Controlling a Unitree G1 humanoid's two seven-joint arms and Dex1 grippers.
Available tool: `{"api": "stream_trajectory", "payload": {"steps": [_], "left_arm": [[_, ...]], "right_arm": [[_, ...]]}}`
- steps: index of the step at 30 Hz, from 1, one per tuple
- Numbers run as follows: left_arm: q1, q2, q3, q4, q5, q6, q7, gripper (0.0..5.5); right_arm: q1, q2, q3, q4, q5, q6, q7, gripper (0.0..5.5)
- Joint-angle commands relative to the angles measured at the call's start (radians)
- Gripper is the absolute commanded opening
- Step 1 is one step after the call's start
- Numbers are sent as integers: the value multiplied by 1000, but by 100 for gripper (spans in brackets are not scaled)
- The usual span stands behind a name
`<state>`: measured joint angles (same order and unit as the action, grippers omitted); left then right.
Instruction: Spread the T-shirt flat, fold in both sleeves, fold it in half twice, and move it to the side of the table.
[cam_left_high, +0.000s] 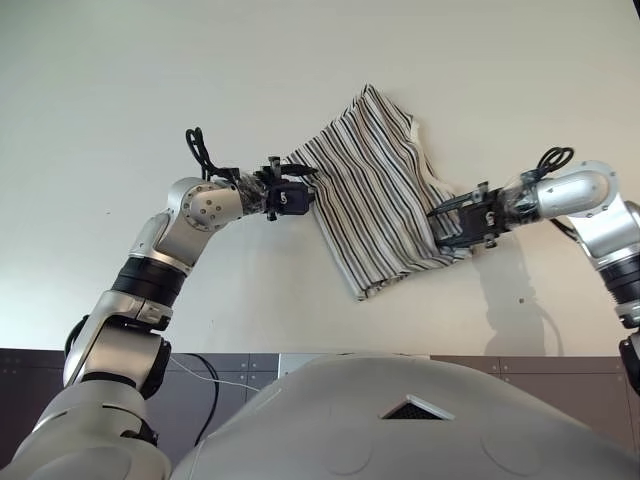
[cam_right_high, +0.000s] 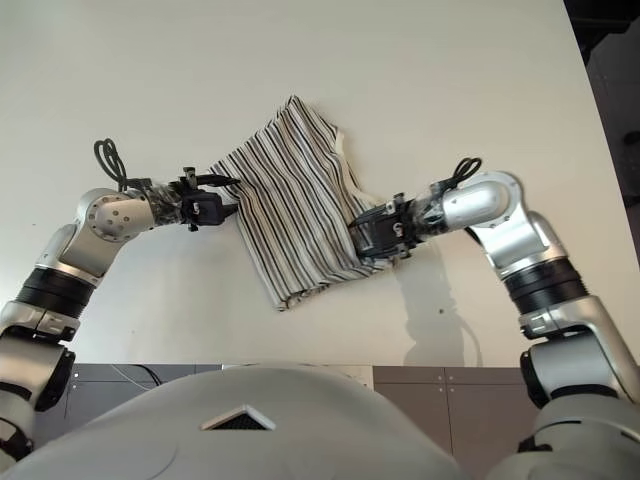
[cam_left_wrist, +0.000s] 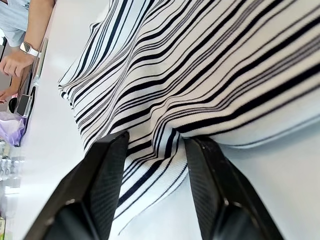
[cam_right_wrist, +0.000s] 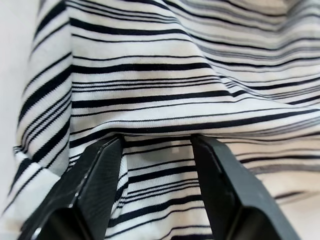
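T-shirt (cam_left_high: 375, 190): black-and-white stripes, lying rumpled on the tabletop (cam_left_high: 150, 100), roughly mid-table between the two arms; outline is a skewed diamond w/ one corner pointing away from the robot and one toward it; a plain cream edge runs along its right side near the far corner.
Fabric state: not flat; ridges and folds show across the stripes, esp. close to both grippers.
Left gripper (cam_left_high: 308, 188): at the shirt's left corner, touching the cloth edge.
Left jaws: spread apart, straddling the ribbed hem; in the left wrist view (cam_left_wrist: 157, 140) the striped edge runs between the two black fingers and is not pinched.
Right gripper (cam_left_high: 440, 227): at the shirt's right edge, nearer the robot than the left one, over the cloth.
Right jaws: also apart; the right wrist view (cam_right_wrist: 157, 141) shows striped fabric lying fairly smooth between the fingers, w/ no gap on either side.
Tabletop: plain white, shirt well in from its near edge.
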<state>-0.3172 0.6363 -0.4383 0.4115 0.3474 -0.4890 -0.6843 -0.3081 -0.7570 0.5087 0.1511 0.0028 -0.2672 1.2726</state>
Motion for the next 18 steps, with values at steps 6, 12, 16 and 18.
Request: {"api": "stream_trajectory", "payload": {"steps": [6,12,16,18], "left_arm": [[-284,60,-200,576,368,-281,252,204],[-332,32,-168,679,322,-323,392,204],[-243,115,-35,409,50,-404,253,204],[-144,202,27,217,-45,-385,191,204]], "right_arm": [[-18,19,-36,-208,18,324,15,247],[4,-10,-110,-272,49,372,10,247],[101,-27,-229,-330,115,359,-56,247],[166,-30,-317,-367,164,355,-103,247]]}}
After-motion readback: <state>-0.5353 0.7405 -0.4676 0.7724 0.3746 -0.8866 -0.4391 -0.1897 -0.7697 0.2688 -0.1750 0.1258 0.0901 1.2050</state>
